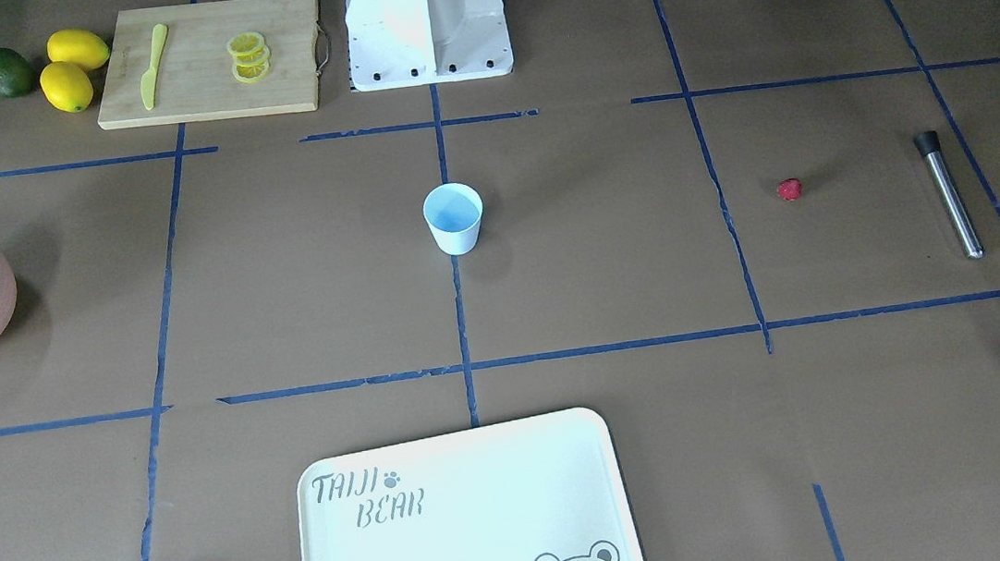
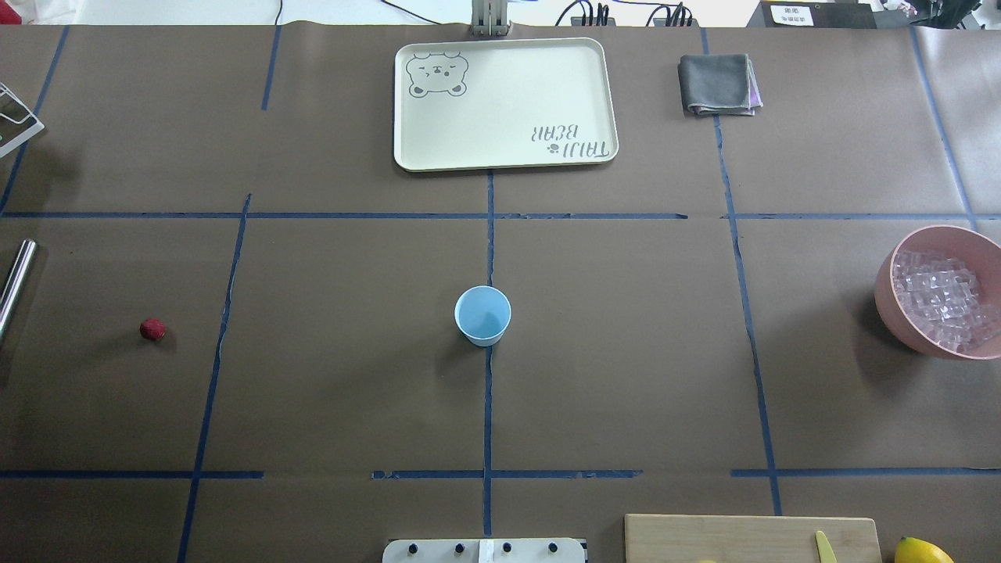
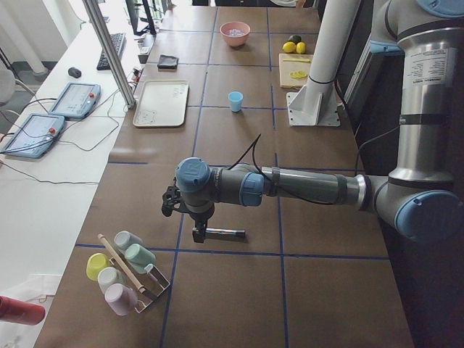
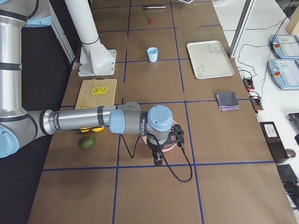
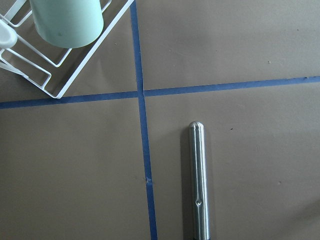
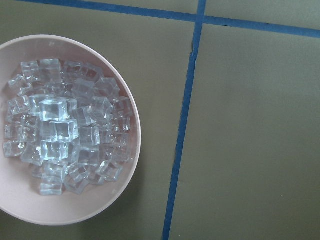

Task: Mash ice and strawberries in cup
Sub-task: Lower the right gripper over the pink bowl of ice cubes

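Note:
The pale blue cup (image 1: 454, 218) stands upright at the table's middle, also in the overhead view (image 2: 482, 315); I see nothing in it. One red strawberry (image 2: 152, 329) lies on the robot's left. The ice (image 6: 65, 135) fills a pink bowl (image 2: 887, 285) on the robot's right. My left gripper (image 3: 199, 233) hovers over a steel muddler (image 5: 198, 180) lying flat. My right gripper (image 4: 157, 157) hangs over the pink bowl. Neither wrist view shows fingers, but both grippers are open.
A cream tray (image 2: 504, 152) lies at the far side, with a grey cloth (image 2: 718, 84) beside it. A cutting board (image 1: 212, 106) holds lemon slices and a yellow knife, with lemons (image 1: 66, 85) next to it. A wire rack with cups (image 3: 123, 272) stands near the muddler.

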Action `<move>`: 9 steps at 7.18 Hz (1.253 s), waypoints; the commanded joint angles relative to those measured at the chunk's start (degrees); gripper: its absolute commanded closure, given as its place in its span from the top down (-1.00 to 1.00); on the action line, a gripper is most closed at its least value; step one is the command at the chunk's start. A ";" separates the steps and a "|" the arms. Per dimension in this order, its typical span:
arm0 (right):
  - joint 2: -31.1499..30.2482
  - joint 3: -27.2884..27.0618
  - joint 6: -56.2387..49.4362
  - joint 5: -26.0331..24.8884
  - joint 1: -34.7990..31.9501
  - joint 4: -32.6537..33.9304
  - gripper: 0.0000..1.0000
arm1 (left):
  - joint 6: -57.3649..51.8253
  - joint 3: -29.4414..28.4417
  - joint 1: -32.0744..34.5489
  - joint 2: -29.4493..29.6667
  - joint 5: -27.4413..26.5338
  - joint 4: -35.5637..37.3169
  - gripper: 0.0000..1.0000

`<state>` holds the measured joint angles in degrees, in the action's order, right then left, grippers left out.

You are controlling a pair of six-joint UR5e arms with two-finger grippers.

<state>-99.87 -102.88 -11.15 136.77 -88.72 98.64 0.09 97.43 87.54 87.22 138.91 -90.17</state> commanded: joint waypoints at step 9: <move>-1.46 -0.65 28.56 0.08 9.51 -20.18 0.96 | 0.00 1.62 0.00 -2.40 0.04 -0.53 1.00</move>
<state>-100.45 -103.63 6.90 136.92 -82.62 86.45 0.09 99.05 87.54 84.82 138.96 -90.70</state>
